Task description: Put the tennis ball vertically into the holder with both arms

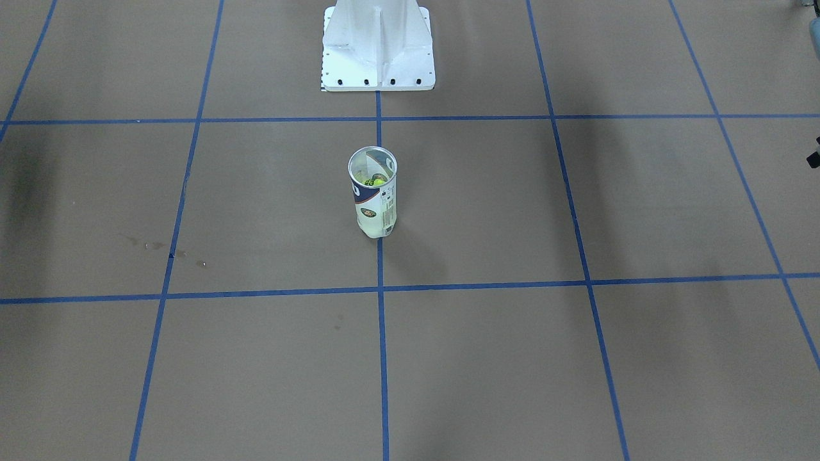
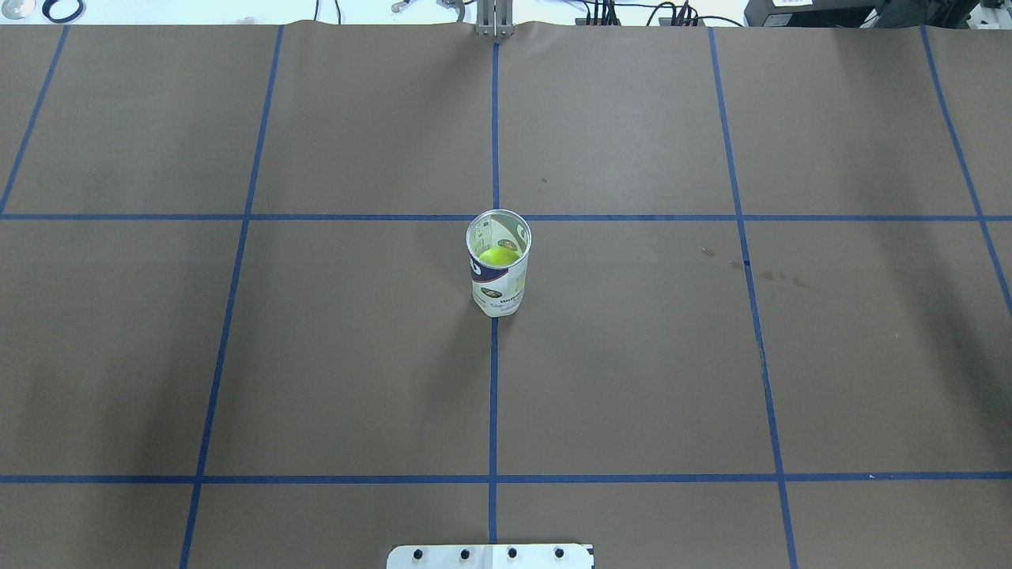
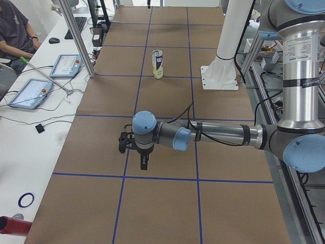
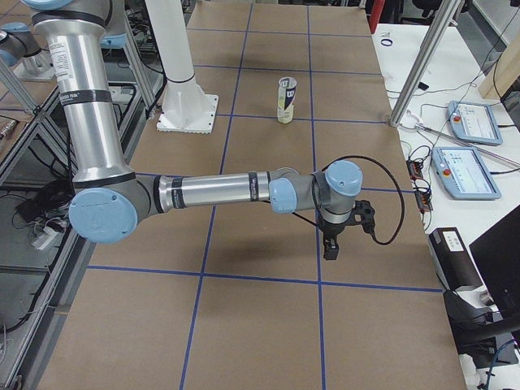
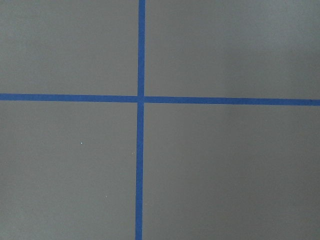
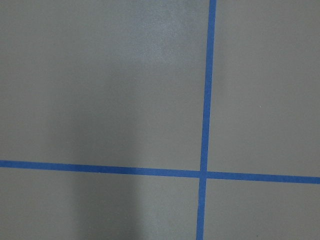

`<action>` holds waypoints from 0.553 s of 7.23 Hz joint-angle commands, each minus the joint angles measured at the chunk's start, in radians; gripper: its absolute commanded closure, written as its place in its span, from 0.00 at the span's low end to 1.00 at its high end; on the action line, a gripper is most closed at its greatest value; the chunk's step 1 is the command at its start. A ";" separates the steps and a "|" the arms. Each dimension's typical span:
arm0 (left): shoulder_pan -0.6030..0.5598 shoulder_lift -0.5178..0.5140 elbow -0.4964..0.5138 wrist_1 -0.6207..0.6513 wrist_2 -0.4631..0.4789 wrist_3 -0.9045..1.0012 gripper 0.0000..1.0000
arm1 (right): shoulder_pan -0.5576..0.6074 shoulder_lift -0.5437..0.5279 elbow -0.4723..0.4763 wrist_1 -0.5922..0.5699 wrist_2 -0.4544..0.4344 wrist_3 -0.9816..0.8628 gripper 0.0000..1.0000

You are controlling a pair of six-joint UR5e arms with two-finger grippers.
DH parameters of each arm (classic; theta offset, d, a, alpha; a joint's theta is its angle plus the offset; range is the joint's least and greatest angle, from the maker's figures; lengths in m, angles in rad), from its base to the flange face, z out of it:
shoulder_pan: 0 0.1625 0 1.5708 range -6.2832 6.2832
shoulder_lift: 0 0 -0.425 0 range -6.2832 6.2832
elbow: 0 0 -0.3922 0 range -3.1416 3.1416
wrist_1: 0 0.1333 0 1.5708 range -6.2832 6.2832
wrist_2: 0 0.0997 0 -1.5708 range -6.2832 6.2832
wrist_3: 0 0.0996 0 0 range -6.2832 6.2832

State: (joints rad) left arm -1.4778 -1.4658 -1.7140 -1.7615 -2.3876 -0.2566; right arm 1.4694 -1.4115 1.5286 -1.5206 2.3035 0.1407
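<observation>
The holder (image 2: pixel 498 269) stands upright at the middle of the brown table, open end up, and also shows in the front view (image 1: pixel 375 198), left view (image 3: pixel 158 64) and right view (image 4: pixel 285 100). A yellow-green tennis ball (image 2: pixel 499 256) sits inside it, also visible through the opening in the front view (image 1: pixel 373 182). My left gripper (image 3: pixel 143 162) hangs over the table far from the holder, pointing down. My right gripper (image 4: pixel 331 248) hangs over the opposite end, also pointing down. Both show only in the side views, and they are open. Both wrist views show only tabletop.
The white pedestal (image 1: pixel 378 51) stands behind the holder on the robot's side. Blue tape lines (image 2: pixel 493 395) grid the table. Metal posts (image 3: pixel 76 35) (image 4: pixel 422 65), teach pendants (image 3: pixel 28 94) (image 4: pixel 465 172) and a seated person (image 3: pixel 15 30) are along the operators' side.
</observation>
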 commanded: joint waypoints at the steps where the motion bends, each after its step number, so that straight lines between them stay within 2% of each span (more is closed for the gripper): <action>1: -0.001 -0.011 0.048 0.005 0.004 -0.009 0.00 | 0.000 -0.018 0.018 -0.004 -0.001 0.010 0.01; 3: -0.001 -0.022 0.042 0.063 0.007 -0.018 0.00 | -0.001 -0.009 0.019 -0.049 -0.001 0.002 0.01; 4: -0.003 -0.022 0.042 0.063 0.028 0.056 0.00 | -0.012 -0.009 0.021 -0.052 -0.001 -0.006 0.01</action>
State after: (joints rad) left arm -1.4788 -1.4855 -1.6714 -1.7115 -2.3769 -0.2576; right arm 1.4654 -1.4221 1.5475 -1.5617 2.3026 0.1432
